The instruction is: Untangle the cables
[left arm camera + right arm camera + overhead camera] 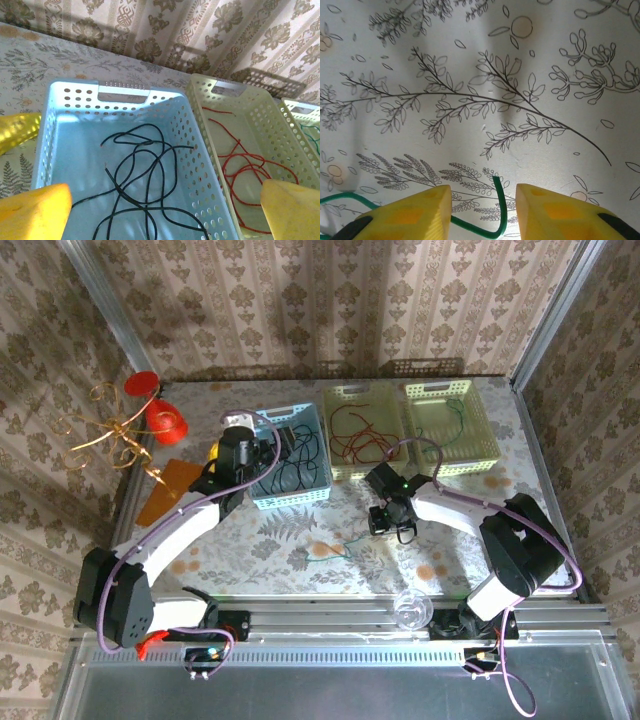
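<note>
One thin green cable (499,200) lies loose on the table (545,75), its end between the parted fingers of the right gripper (482,202); light and limp, it probably wants a pinch near that end, while the left gripper (162,210) hangs wide open over black cables (146,145) in the blue basket (75,100).

We log the left arm (165,530) stretched forward and angled inward, the left gripper (165,212) held high and tilted down, its yellow fingers (35,212) spread wide. The right arm (500,540) folds back toward centre. The right gripper (482,202) hangs low and points straight down, its fingers (555,210) parted by a narrower gap.
</note>
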Motion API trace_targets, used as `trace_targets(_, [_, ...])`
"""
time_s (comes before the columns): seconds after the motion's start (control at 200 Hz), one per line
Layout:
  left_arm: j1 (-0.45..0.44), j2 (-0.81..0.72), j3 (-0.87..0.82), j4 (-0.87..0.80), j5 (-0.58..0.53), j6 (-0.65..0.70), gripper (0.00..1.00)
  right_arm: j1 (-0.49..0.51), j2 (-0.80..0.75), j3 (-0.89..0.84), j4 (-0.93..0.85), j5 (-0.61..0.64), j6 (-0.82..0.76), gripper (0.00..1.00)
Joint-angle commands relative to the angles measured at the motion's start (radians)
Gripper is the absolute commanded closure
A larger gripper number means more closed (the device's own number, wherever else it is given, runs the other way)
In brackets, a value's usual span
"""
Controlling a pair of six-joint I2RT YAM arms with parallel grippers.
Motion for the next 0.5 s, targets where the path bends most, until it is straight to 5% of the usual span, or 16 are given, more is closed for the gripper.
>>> trace_targets(0.0, [-0.014, 0.010, 0.023, -0.006, -0.002, -0.013, 0.02, -0.005, 0.006, -0.030, 0.016, 0.016, 0.011, 0.65])
trace_targets(0.185, [-0.028, 0.020, 0.016, 0.010, -0.011, -0.024, 0.02, -0.007, -0.006, -0.036, 0.016, 0.016, 0.004, 0.87])
trace_targets(0.495, [-0.045, 0.039, 0.024, 0.018, -0.016, -0.016, 0.02, -0.007, -0.078, -0.040, 0.016, 0.063, 0.002, 0.94])
